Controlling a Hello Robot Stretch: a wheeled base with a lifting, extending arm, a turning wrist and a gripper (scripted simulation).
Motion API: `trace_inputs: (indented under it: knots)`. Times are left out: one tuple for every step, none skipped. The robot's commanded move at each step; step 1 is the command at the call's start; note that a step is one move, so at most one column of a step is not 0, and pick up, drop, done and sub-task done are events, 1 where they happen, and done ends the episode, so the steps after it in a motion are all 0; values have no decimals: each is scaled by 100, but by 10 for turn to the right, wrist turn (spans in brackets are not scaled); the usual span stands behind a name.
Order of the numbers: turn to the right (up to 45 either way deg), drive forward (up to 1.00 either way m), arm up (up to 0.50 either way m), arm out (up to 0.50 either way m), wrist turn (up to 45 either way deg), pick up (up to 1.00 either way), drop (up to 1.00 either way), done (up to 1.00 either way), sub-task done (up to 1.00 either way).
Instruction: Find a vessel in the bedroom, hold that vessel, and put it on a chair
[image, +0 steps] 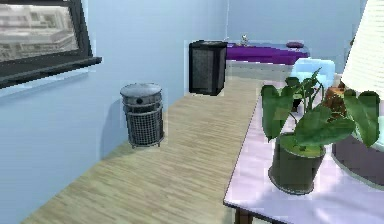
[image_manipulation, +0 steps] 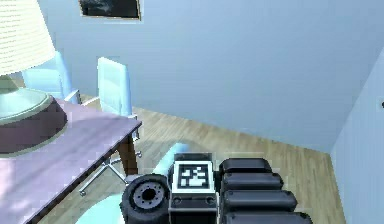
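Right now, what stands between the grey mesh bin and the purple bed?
In the forward view, a black boxy cabinet stands between the grey mesh bin and the purple bed.

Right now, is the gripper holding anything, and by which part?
It cannot be told: the dark gripper sits beside the white black-marked square at the arm side view's bottom, and its far end cannot be made out.

Soft, even light fills the room, brightest on the pale lampshade (image_manipulation: 20, 40) and the glossy table (image: 250, 180), with a faint shadow beside the bin (image: 142, 115).
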Motion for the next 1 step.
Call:
trace_inputs:
  knots:
    - [0, 0, 0, 34, 0, 0, 0, 0, 0]
